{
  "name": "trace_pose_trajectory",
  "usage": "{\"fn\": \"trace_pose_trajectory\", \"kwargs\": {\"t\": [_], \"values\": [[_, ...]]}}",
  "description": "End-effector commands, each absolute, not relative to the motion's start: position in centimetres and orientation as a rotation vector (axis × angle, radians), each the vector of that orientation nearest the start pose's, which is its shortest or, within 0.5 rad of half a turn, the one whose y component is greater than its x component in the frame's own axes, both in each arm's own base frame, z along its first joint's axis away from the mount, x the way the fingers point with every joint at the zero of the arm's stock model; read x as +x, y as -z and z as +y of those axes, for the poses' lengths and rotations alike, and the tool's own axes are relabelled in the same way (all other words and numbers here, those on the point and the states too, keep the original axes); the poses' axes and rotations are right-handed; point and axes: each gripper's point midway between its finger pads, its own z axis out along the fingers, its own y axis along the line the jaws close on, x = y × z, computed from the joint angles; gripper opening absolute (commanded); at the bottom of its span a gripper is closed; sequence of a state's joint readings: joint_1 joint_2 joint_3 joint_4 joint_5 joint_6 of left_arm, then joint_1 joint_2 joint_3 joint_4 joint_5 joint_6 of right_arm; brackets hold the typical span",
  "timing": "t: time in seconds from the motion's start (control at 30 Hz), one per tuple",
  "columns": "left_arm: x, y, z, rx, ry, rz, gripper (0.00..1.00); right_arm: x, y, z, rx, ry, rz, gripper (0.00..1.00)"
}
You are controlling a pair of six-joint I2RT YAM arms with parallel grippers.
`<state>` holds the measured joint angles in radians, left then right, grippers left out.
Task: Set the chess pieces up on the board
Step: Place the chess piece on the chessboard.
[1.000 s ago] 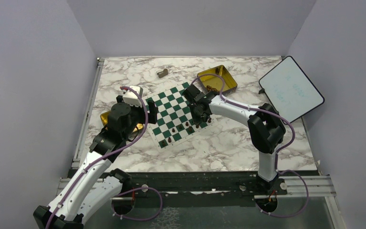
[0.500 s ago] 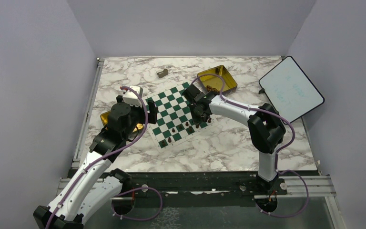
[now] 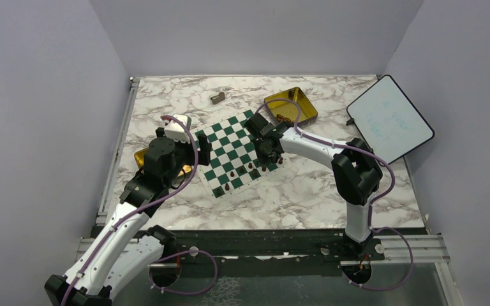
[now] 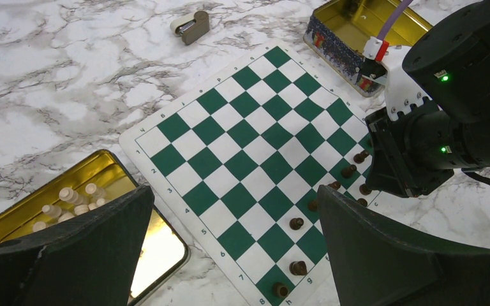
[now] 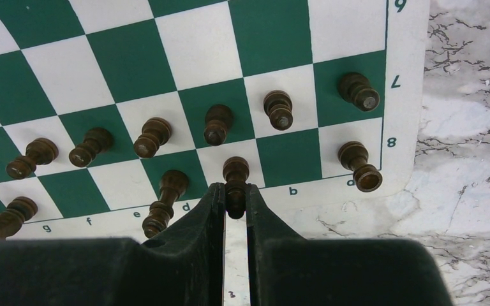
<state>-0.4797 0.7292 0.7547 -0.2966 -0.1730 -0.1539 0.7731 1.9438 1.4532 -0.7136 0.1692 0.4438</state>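
The green and white board (image 3: 228, 141) lies tilted at mid-table. Several dark brown chess pieces (image 3: 242, 172) stand along its near right edge. My right gripper (image 5: 235, 199) is shut on one dark brown piece (image 5: 235, 172) over a white square in the edge row, between a neighbouring piece (image 5: 166, 191) on its left and a corner piece (image 5: 359, 164) on its right. Other pieces (image 5: 279, 108) stand one row further in. My left gripper (image 4: 236, 255) hangs open above the board's (image 4: 242, 134) left corner, holding nothing.
A gold tin (image 4: 13, 220) with pale pieces (image 4: 70, 197) sits left of the board, under my left arm. A second gold tin (image 3: 291, 104) sits at the back right. A grey-tan block (image 3: 217, 98) lies behind the board. A white panel (image 3: 389, 118) leans at the right.
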Motion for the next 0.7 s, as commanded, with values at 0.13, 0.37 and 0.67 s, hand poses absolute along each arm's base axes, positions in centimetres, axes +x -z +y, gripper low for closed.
{"fn": "trace_pose_trajectory", "kwargs": {"t": [0.13, 0.37, 0.67], "values": [[27.01, -25.11, -11.4, 0.185, 0.285, 1.828, 0.99, 29.88, -5.53, 28.02, -0.411, -0.117, 2.73, 0.17], [27.02, -25.09, -11.43, 0.186, 0.286, 1.828, 0.99, 29.79, -4.99, 28.0, -0.415, -0.111, 2.743, 0.16], [27.02, -25.04, -11.44, 0.187, 0.286, 1.83, 0.99, 29.65, -5.01, 28.29, -0.414, -0.135, 2.746, 0.17]]}}
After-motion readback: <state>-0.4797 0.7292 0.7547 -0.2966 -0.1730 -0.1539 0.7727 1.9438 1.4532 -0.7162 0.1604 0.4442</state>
